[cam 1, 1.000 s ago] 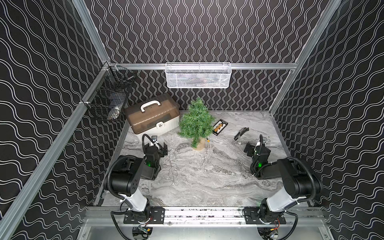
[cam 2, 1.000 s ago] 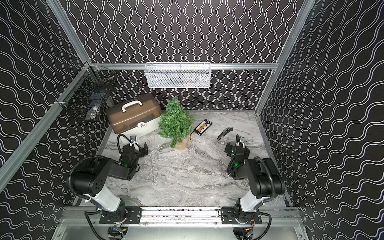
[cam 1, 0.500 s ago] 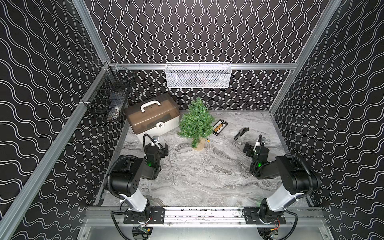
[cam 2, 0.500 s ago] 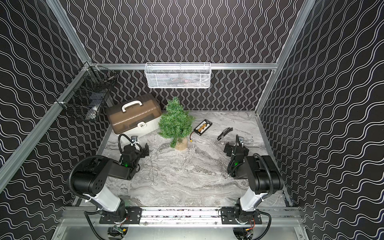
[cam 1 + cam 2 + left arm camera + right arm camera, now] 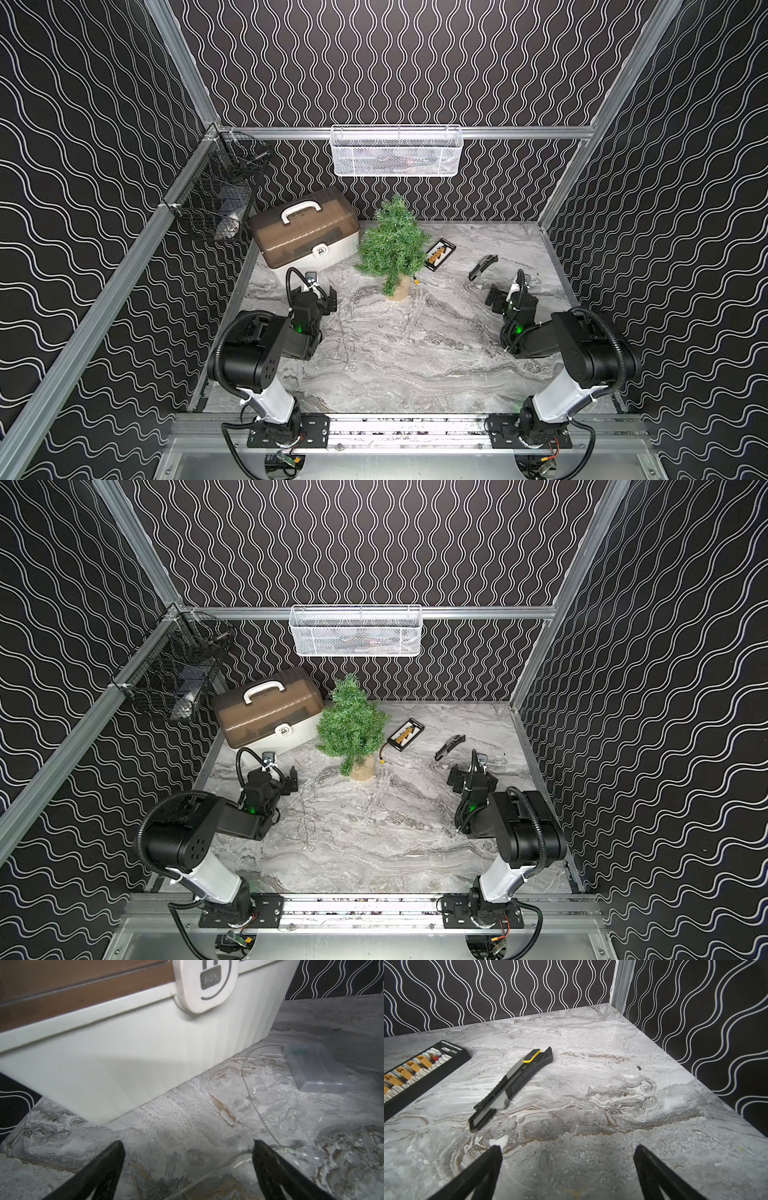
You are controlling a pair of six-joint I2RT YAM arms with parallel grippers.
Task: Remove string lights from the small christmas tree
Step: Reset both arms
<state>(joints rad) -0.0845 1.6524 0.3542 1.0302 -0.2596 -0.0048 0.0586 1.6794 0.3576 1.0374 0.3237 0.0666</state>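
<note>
Not much has changed in the last second. The right arm has shifted only a tiny bit and the left arm has stayed put. The small christmas tree (image 5: 392,245) and the string lights (image 5: 256,1107) have not moved at all. The left gripper (image 5: 188,1145) is spread wide with nothing in it. The right gripper (image 5: 568,1149) is the same, wide and empty, low over the table (image 5: 415,365) near the right edge. I think this means the job is done or nearly done, because the tree looks plain green and the thin wire lies on the table. I cannot tell if a last bit of wire still touches the tree's foot. The tree stands straight up near the middle of the back edge, with its tip pointing up and its long way running top to bottom. The lights lie loose and wiggly on the left half of the table. They run roughly from the tree's foot toward the front edge, passing right by the left gripper. One end goes to a clear battery box (image 5: 315,1068) beside the storage box (image 5: 305,237).
</note>
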